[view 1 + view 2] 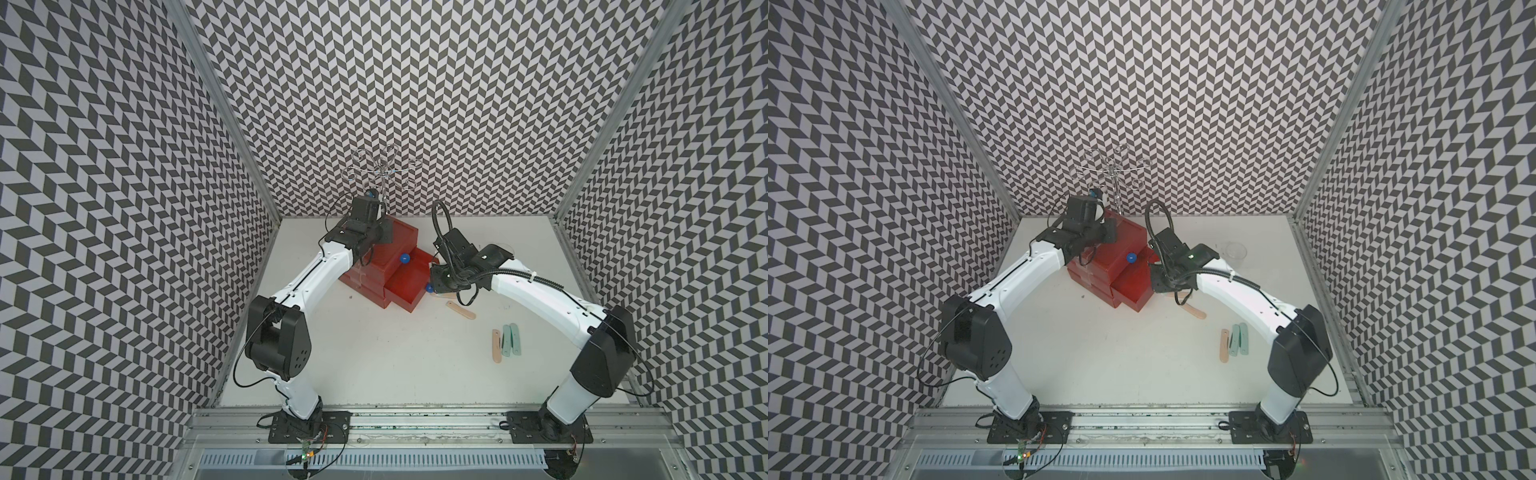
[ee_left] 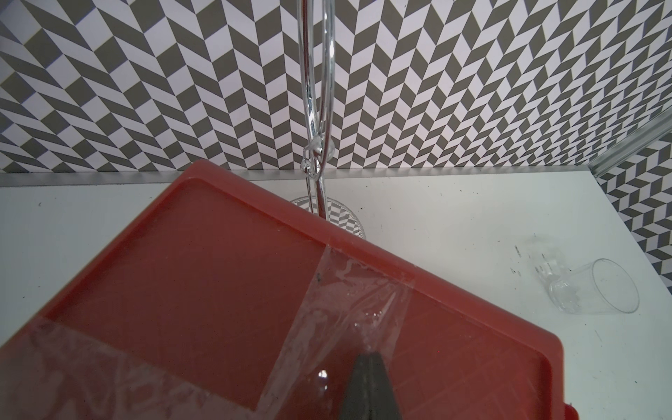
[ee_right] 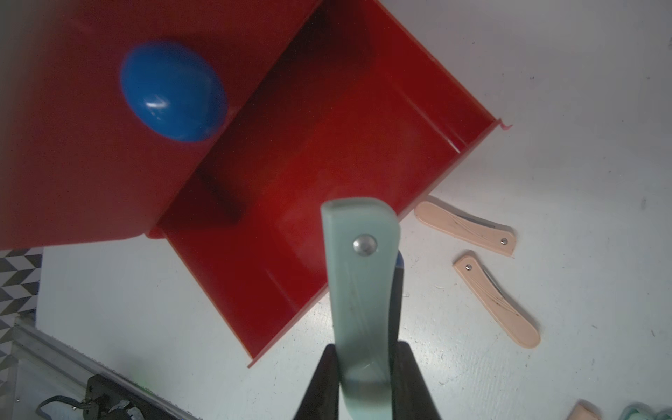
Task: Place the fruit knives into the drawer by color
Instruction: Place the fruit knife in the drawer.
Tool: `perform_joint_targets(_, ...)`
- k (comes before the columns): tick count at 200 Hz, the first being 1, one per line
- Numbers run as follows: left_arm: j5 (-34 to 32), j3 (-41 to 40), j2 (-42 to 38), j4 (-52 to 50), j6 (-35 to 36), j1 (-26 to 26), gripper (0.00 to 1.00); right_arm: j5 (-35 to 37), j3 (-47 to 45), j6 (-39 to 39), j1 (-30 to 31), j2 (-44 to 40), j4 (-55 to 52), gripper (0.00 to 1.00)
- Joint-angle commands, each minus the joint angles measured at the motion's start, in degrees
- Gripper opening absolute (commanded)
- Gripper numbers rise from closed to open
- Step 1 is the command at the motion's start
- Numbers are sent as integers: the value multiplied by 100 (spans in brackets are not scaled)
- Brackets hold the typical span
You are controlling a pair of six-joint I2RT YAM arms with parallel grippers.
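Note:
The red drawer [image 1: 374, 270] cabinet stands at the back of the table in both top views, and a lower drawer [image 3: 327, 152] is pulled out and looks empty. My right gripper [image 3: 363, 367] is shut on a pale teal fruit knife [image 3: 358, 276], which it holds over the open drawer's front edge by a blue knob [image 1: 429, 287]. My left gripper [image 2: 369, 363] is shut and its tip rests on the taped top of the cabinet [image 2: 218, 276]. Two peach knives [image 3: 465, 229] [image 3: 496, 305] lie beside the drawer. A peach knife [image 1: 496, 346] and two greenish ones [image 1: 511, 340] lie further right.
A clear plastic cup [image 2: 596, 287] lies on its side at the back right [image 1: 1235, 251]. A chrome wire stand [image 1: 380, 170] rises just behind the cabinet. Patterned walls close three sides. A metal rail [image 1: 415, 419] runs along the front.

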Motion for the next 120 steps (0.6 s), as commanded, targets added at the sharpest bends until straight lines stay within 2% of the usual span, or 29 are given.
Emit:
perform_joint_targets(1,-64,-358,581,-1513,30,-6,0,-291,243,-50,-50,144,546,17)
perform_joint_targets(85,-73,-356,582,-1522,25,-12,0,-1176,178,281,-271,300,1392,17)
perform_joint_targets(120,-69,-357,599,-1522,29,-8,0,-1296,184,348,-305,481,1502,17)
